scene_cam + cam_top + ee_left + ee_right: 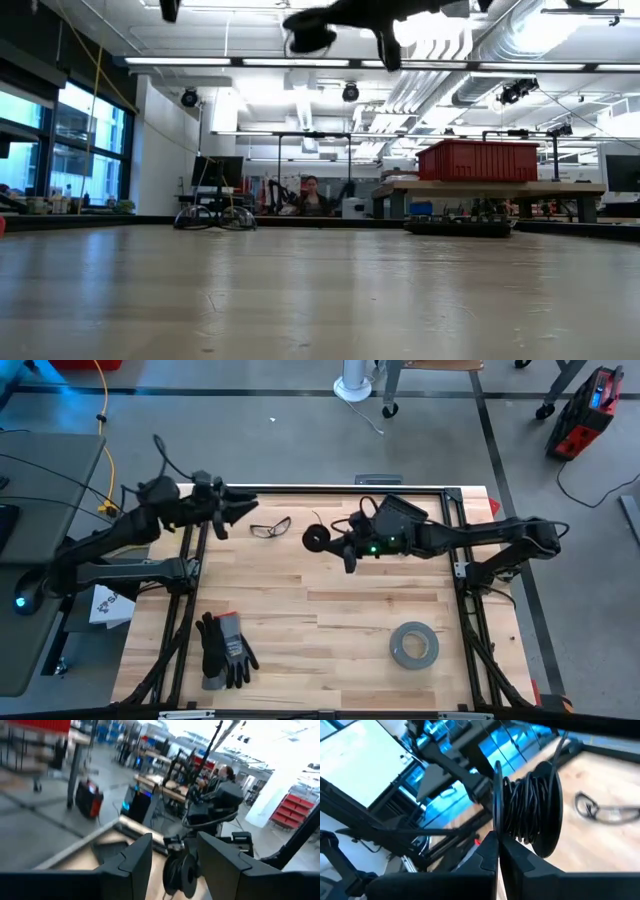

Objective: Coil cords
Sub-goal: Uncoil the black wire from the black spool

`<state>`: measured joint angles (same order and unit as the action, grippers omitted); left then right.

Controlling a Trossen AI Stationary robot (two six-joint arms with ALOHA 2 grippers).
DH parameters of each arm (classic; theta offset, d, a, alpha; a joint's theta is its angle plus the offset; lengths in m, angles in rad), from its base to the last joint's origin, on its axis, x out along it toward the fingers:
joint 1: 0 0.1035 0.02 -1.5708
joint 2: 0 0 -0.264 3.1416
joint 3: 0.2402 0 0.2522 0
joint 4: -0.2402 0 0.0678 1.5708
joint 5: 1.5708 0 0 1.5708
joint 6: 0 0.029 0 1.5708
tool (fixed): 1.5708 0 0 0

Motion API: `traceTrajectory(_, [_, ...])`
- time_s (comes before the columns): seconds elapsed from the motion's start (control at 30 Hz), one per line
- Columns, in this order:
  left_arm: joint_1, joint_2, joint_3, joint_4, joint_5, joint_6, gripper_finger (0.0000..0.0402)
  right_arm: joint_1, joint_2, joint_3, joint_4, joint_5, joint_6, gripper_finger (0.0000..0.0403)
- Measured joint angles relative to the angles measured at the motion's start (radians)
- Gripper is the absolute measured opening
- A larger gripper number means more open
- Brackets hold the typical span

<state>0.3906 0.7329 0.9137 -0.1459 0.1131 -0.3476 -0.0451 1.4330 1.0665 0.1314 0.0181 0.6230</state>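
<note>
The small round black spool [318,538], with the thin dark cord [527,807] wound on it, hangs in the air over the table's far middle. My right gripper [345,548] reaches in from the right and is shut on it. In the low view the spool [312,38] shows high above the tabletop. My left gripper [238,508] is raised over the table's far left edge. It is open, with nothing between its fingers, and points toward the spool [180,872]. My right gripper pinches the rim of one spool flange [496,832] between its two shut fingers [485,857]. The fingers come at it from the table's right side, nearly level. The spool is lifted clear of the table, and the cord coils sit between its flanges.
Safety glasses [270,527] lie on the table between the two grippers. A pair of dark gloves [225,650] lies near the left front. A grey tape roll [413,645] lies at the right front. A person sits at a bench [312,195] beyond the table.
</note>
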Motion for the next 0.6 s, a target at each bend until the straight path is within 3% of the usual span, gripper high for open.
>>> traceTrajectory(0.2, [-0.001,0.005,0.128,-0.107,-0.011,0.098,0.0156,-0.001,0.0,0.066,0.001,-0.001,-0.072,0.0])
traceTrajectory(0.43, [-0.025,0.007,0.351,-0.487,-0.105,0.168,0.0192,-0.001,0.0,0.133,0.002,-0.002,-0.138,0.0])
traceTrajectory(0.6, [-0.078,0.009,0.375,-0.667,-0.178,0.162,0.0214,-0.001,0.006,0.195,0.004,-0.002,-0.228,0.0])
